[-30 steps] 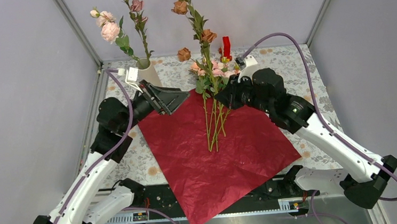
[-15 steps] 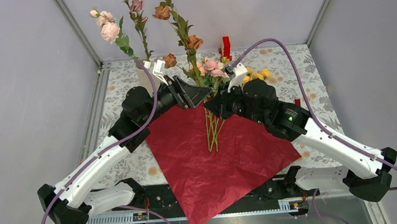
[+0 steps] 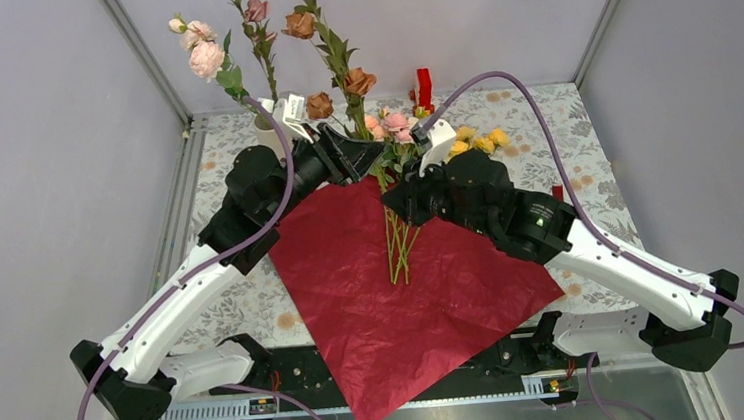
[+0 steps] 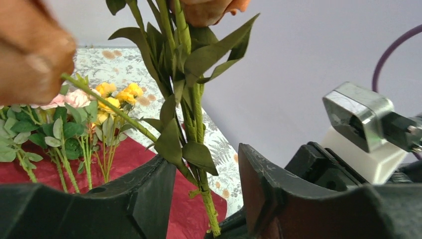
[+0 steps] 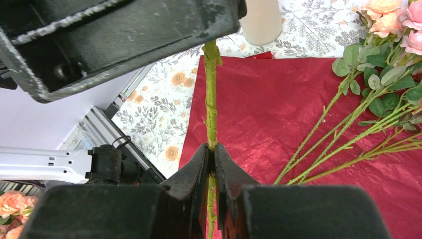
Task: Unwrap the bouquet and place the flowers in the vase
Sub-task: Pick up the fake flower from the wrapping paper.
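Note:
My right gripper (image 3: 394, 190) (image 5: 213, 147) is shut on the lower green stem (image 5: 211, 99) of a brown-bloomed flower (image 3: 361, 78), holding it upright above the dark red paper (image 3: 395, 298). The left gripper (image 3: 359, 161) (image 4: 206, 154) stands round the same stem (image 4: 205, 196) higher up. It is open, with a gap showing between the stem and the right finger (image 4: 259, 184). The cream vase (image 3: 267, 136) (image 5: 261, 20) is largely hidden behind the left arm and holds pink flowers (image 3: 206, 58). The other flowers (image 3: 399, 243) (image 5: 338, 134) of the bouquet lie on the paper.
A small red and yellow block (image 3: 423, 86) stands at the back of the floral tablecloth (image 3: 542, 126). Grey walls enclose the table on three sides. The red paper hangs over the near edge between the arm bases.
The left arm swung right from beside the vase to the brown flower's stem, and its jaws narrowed round it. The right gripper carried the stem a little left, still shut.

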